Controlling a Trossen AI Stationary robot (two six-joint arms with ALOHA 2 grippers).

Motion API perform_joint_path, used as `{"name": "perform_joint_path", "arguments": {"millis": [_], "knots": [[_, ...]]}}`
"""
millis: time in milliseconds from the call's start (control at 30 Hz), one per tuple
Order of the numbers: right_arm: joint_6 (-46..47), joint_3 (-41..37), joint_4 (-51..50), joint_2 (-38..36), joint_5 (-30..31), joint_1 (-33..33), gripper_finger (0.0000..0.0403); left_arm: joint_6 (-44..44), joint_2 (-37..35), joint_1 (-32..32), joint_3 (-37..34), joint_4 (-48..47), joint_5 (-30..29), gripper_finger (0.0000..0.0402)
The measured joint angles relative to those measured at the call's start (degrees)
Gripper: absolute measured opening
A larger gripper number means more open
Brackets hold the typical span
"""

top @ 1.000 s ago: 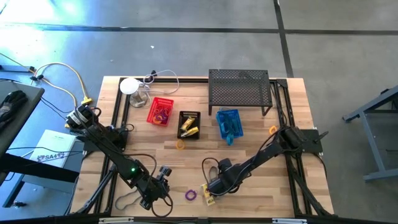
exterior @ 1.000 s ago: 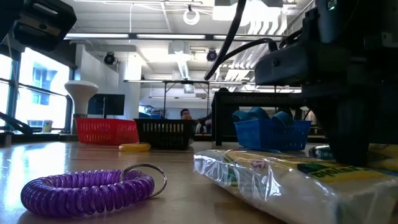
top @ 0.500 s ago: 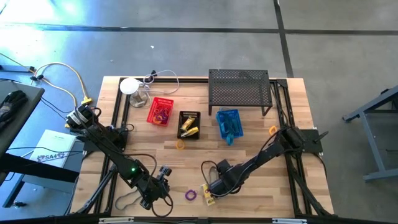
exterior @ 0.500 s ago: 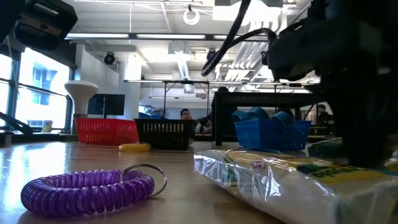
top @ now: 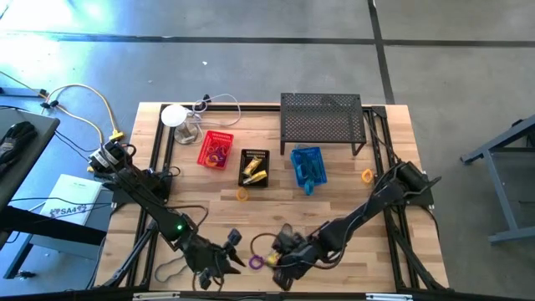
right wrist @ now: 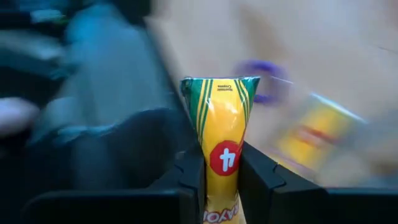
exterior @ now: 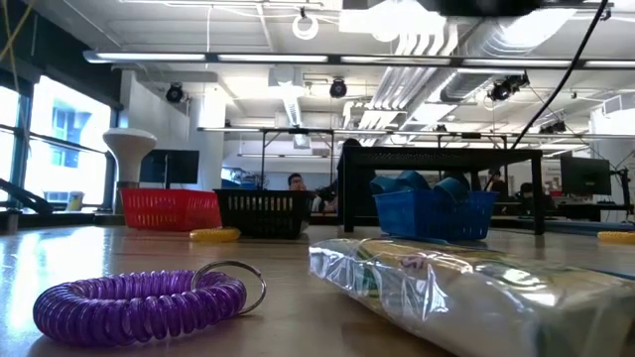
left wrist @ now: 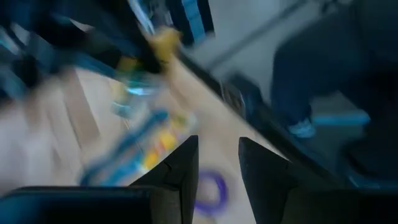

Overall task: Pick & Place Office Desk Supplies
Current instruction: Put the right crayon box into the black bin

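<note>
Lifted clear of the worktop (top: 334,201) since the earlier frame, the right end effector (right wrist: 219,171) now pinches a yellow crayon packet (right wrist: 221,134) upright between its fingers, at the near edge of the worktop. A second packet (exterior: 466,297) lies flat on the wood, with a purple coil ring (exterior: 139,302) beside it. The left end effector (left wrist: 217,168), fingers spread, hovers close by, over the purple ring. Red (top: 216,149), black (top: 254,165) and blue (top: 306,165) baskets stand farther back.
</note>
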Motion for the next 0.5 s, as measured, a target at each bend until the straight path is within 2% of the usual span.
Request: {"name": "perform_joint_path", "arguments": {"millis": [100, 300, 500], "knots": [[-5.04, 0.12, 9.41, 0.96, -3.33, -0.46, 0.0059, 3.3, 0.0, 0.98, 0.0, 6.1, -0.12, 0.0108], [-8.98, 0.0, 10.66, 1.37, -4.51, -0.66, 0.0059, 7.25, 0.46, 1.61, 0.0, 10.66, -1.23, 0.0108], [-10.52, 0.01, 10.48, 1.36, -5.1, -0.64, 0.0059, 13.25, 5.65, 0.98, 0.0, 19.37, -3.07, 0.0108]]}}
